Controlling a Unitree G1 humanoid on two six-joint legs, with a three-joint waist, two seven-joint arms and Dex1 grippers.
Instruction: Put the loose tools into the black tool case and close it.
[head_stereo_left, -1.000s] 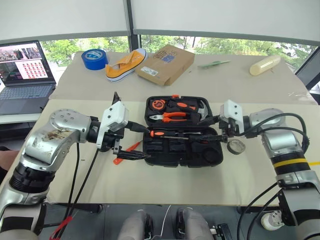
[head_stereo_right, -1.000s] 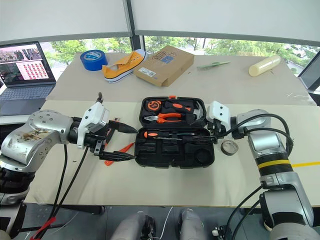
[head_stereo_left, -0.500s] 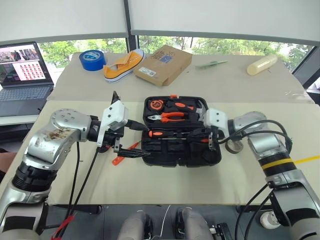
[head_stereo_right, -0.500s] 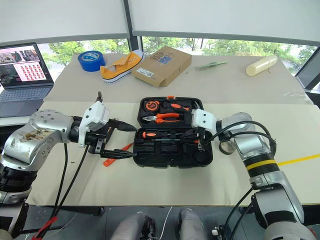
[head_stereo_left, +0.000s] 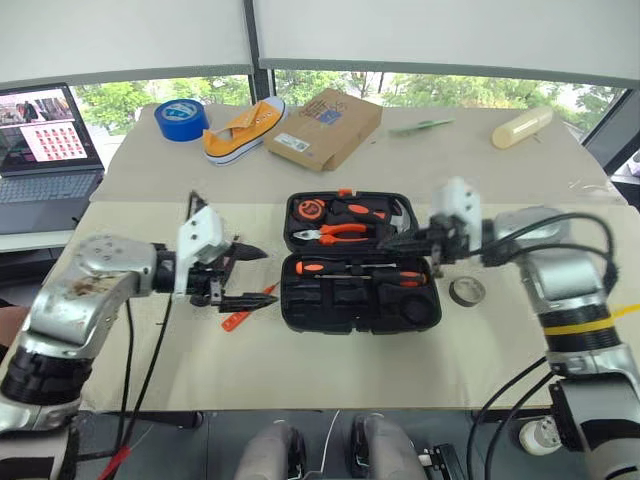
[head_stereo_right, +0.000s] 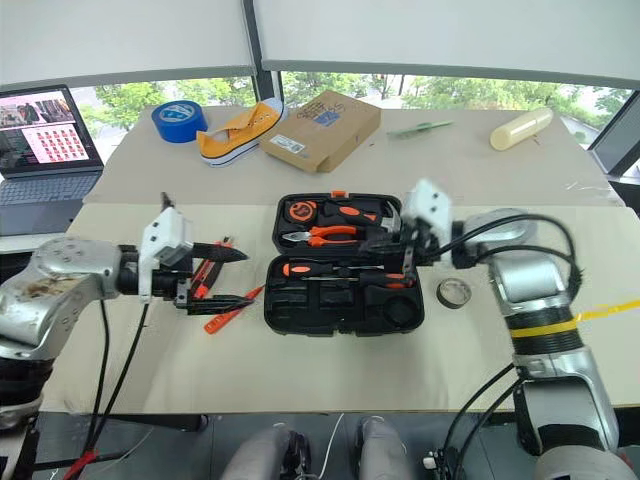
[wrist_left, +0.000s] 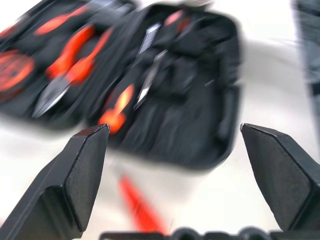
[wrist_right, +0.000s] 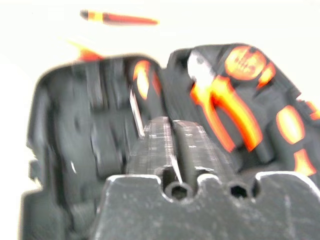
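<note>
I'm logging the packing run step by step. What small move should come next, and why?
Probably move the open left gripper left to the red-and-black utility knife lying on the table left of the open tool case: it is loose, and it is close to that gripper.

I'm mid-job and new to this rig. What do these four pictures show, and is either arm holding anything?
This is a two-armed humanoid robot at a table. The two wide pictures come from its head, looking down; the two close-ups come from a camera on each wrist. The black tool case lies open, with pliers and screwdrivers in its slots. The left gripper hovers open beside it, empty. The right gripper is over the case; blur hides any hold. A slim orange tool and a grey tape roll lie loose.
</note>
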